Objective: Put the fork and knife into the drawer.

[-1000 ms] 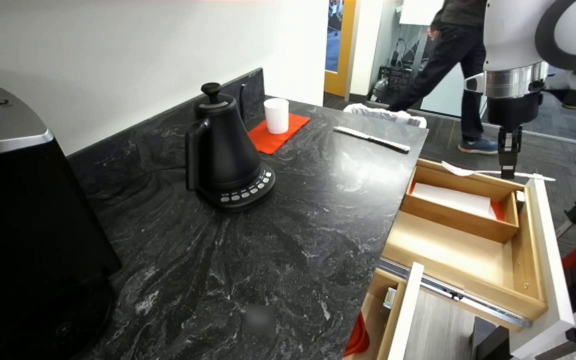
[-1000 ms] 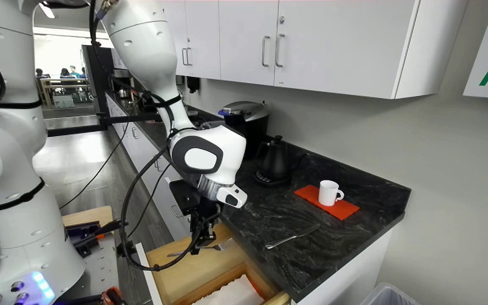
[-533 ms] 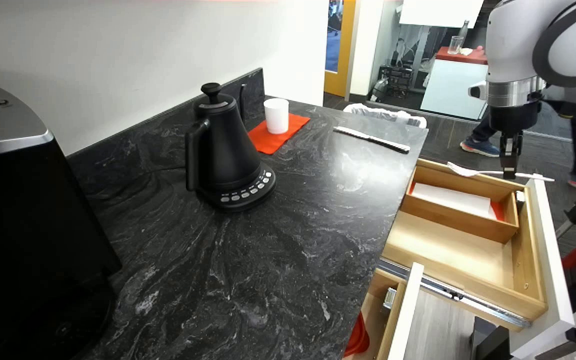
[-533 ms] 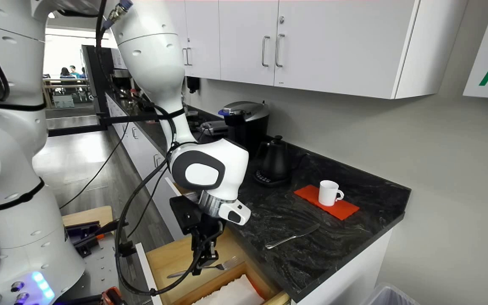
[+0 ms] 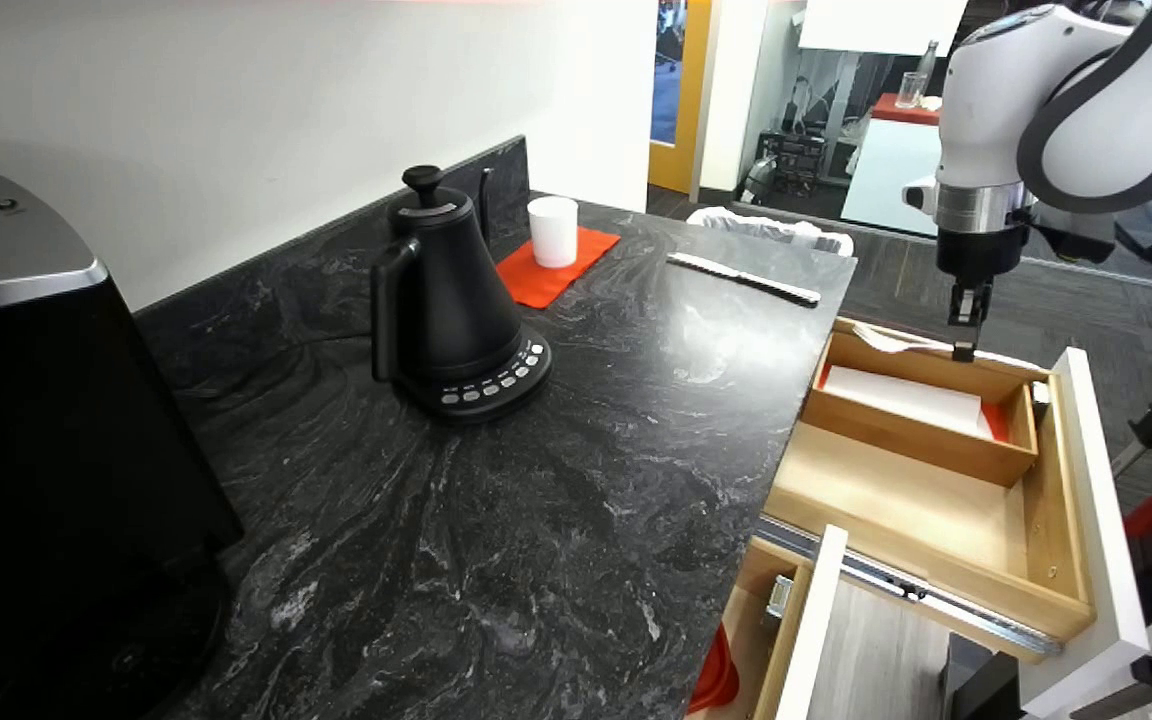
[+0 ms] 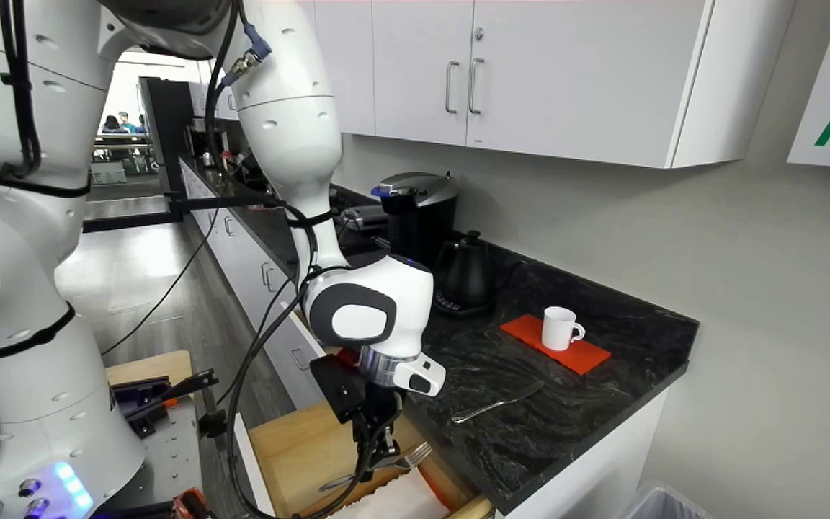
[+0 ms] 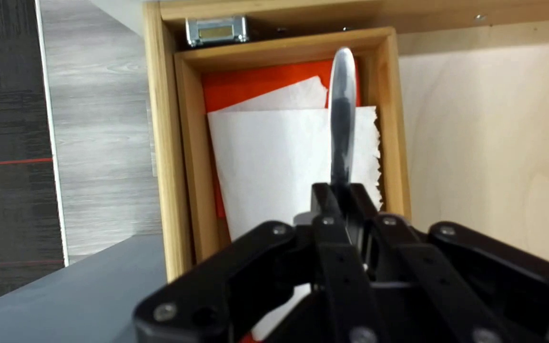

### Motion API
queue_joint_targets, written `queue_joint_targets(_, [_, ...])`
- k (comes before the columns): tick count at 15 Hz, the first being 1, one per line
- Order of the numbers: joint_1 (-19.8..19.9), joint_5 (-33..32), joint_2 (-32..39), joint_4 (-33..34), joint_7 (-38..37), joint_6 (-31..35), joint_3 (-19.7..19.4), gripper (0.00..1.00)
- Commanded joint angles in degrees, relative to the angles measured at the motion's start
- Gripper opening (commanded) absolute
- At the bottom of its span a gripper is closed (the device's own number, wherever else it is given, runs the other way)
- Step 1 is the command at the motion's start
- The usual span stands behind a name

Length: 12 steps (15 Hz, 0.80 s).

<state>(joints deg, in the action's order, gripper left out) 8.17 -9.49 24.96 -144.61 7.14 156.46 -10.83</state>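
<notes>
My gripper (image 5: 964, 350) is shut on the fork (image 5: 884, 342) and holds it roughly level above the open drawer (image 5: 906, 500). In an exterior view the prongs (image 6: 419, 454) point toward the counter. In the wrist view the fork's handle (image 7: 342, 109) sticks out past the fingertips (image 7: 339, 190), over the small wooden box with white paper inside the drawer (image 7: 484, 119); the prongs are hidden there. The knife (image 5: 746, 279) lies flat on the dark counter near its edge; it also shows in an exterior view (image 6: 498, 402), apart from the gripper.
The small wooden box (image 7: 398, 124) in the drawer holds white paper (image 7: 274, 157) and red napkins. A neighbouring drawer (image 5: 816, 620) is also pulled out. A black kettle (image 5: 461, 290), a white mug (image 5: 553, 232) on a red napkin (image 5: 536, 285) and a coffee machine (image 6: 422, 216) stand on the counter.
My gripper, still holding the fork, has moved away from the drawer's front panel toward the counter and over the small box. A person in the background has walked off.
</notes>
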Motion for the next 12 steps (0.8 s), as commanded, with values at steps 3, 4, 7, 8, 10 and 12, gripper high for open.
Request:
queue_joint_targets(3, [0.0, -0.3, 4.0, 3.1, -0.1, 1.6, 0.3, 0.36])
queue_joint_targets(4, [-0.1, -0.2, 4.4, 3.6, -0.3, 1.5, 0.2, 0.42])
queue_joint_targets(7, [-0.3, -0.1, 4.7, 4.5, -0.7, 1.4, 0.1, 0.61])
queue_joint_targets(8, [-1.1, -0.2, 4.4, 5.0, -1.6, 1.2, -0.1, 0.66])
queue_joint_targets(10, [-2.3, -0.2, 2.3, 5.2, -3.1, 0.6, -0.3, 0.79])
queue_joint_targets(12, [-4.5, -0.5, 0.5, 6.1, -6.2, -1.1, -1.3, 0.92])
